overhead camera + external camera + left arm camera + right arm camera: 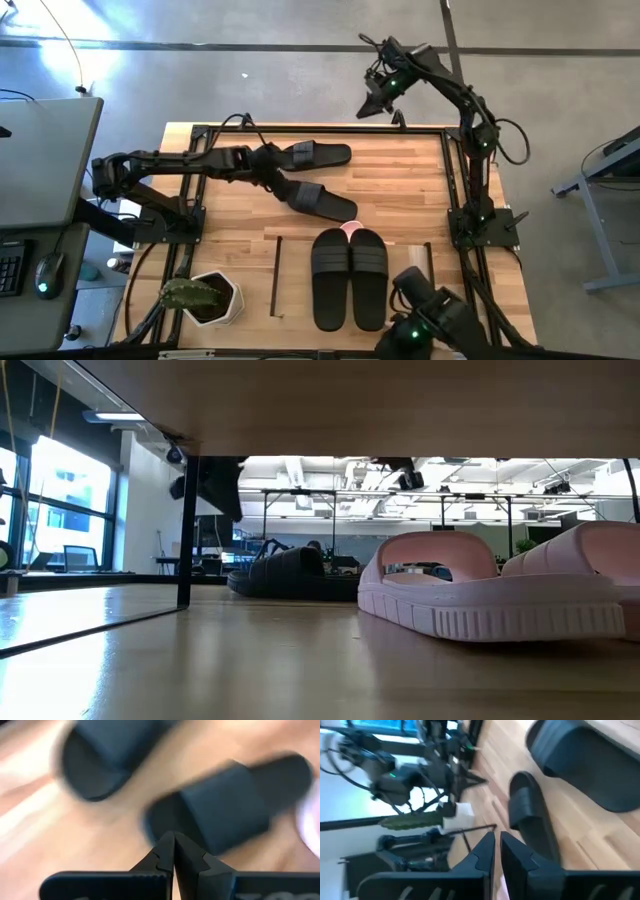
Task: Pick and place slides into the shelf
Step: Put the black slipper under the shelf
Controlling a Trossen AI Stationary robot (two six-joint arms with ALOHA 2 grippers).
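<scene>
Four black slides point(350, 277), two pink slides point(497, 592), one shelf point(277, 277)

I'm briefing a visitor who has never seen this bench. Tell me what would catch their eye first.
The pair of black slides lying side by side on top of the low wooden shelf near the table's front stands out first, with pink slides tucked underneath. Behind them, two more black slides lie loose on the table, and the left gripper reaches between them, fingers shut. A cactus pot sits at the front left corner.
</scene>
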